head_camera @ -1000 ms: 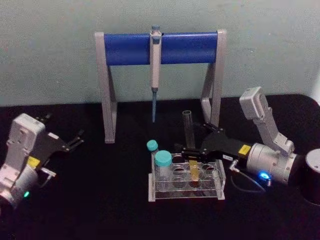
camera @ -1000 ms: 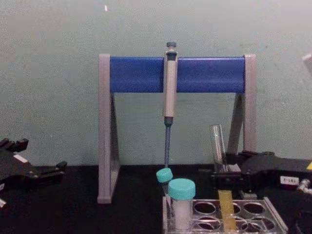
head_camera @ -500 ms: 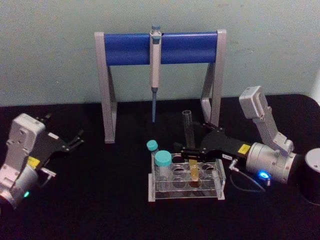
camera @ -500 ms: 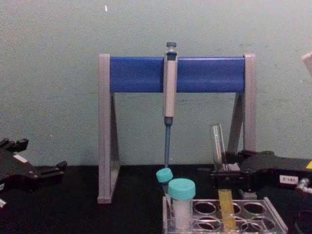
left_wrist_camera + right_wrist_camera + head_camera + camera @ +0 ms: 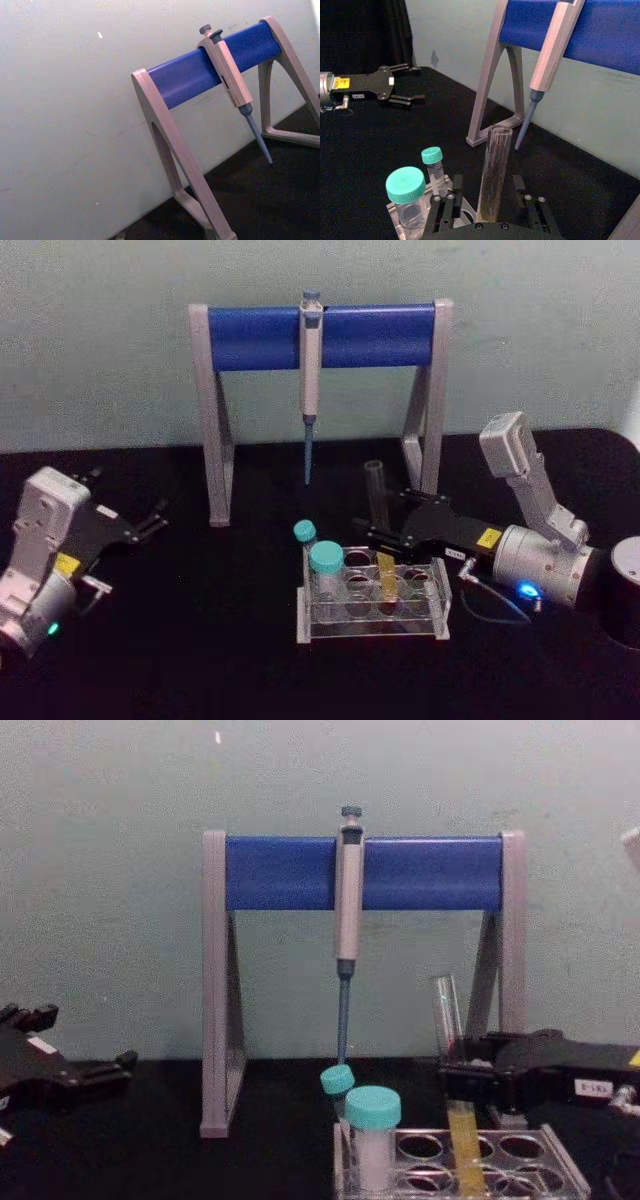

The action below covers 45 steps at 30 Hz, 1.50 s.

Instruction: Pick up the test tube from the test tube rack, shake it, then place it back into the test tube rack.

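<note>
The right gripper (image 5: 380, 533) reaches in from the right of the head view and straddles the long, slim, clear glass test tube (image 5: 377, 495) at mid-height, its jaws apart with a small gap on either side. The tube stands nearly upright just right of centre, its yellow-orange lower end in a hole of the low clear plastic test tube rack (image 5: 372, 628). The left gripper (image 5: 150, 522) rests at the left edge, fingers spread and empty.

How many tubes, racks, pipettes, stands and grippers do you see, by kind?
Capped tubes: 2
Test tube: 1
Rack: 1
Pipette: 1
Stand: 1
Grippers: 2, left gripper parked at the far left, right gripper at the test tube
Total: 8
</note>
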{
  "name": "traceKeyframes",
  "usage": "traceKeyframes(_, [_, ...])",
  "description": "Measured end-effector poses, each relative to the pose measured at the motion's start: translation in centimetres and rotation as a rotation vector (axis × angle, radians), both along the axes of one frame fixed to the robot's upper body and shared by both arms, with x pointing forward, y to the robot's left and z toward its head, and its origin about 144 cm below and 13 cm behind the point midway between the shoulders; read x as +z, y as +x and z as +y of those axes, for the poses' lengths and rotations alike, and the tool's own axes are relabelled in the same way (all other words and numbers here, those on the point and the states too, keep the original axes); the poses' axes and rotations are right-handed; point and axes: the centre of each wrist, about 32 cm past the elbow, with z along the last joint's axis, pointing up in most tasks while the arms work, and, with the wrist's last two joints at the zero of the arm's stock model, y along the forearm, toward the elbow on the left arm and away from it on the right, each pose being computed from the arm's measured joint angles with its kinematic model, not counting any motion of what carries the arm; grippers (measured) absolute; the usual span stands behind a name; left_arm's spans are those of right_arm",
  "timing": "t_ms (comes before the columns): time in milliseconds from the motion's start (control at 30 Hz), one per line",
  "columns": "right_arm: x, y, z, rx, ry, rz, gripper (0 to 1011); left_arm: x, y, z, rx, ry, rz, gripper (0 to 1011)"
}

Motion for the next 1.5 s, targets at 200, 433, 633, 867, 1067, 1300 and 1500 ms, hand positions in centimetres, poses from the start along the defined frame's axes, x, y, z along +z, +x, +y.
traceKeyframes(200, [0.0, 0.0, 0.0, 0.000, 0.000, 0.000, 469, 0.0, 0.0, 0.0, 0.000, 0.000, 0.000, 1010])
traceKeyframes(433, [0.0, 0.0, 0.0, 0.000, 0.000, 0.000, 237, 0.0, 0.0, 0.0, 0.000, 0.000, 0.000, 1010])
traceKeyframes(633, [0.0, 0.0, 0.0, 0.000, 0.000, 0.000, 229, 0.0, 0.0, 0.0, 0.000, 0.000, 0.000, 1009])
traceKeyframes(867, [0.0, 0.0, 0.0, 0.000, 0.000, 0.000, 229, 0.0, 0.0, 0.0, 0.000, 0.000, 0.000, 1010])
traceKeyframes(1067, [-0.2, -0.1, 0.0, -0.002, 0.007, -0.003, 229, 0.0, 0.0, 0.0, 0.000, 0.000, 0.000, 1009])
traceKeyframes(1300, [-0.4, -0.7, -0.1, -0.013, 0.034, -0.039, 229, 0.0, 0.0, 0.0, 0.000, 0.000, 0.000, 1010])
traceKeyframes(1500, [-0.9, -1.6, -0.4, -0.033, 0.079, -0.083, 229, 0.0, 0.0, 0.0, 0.000, 0.000, 0.000, 1010])
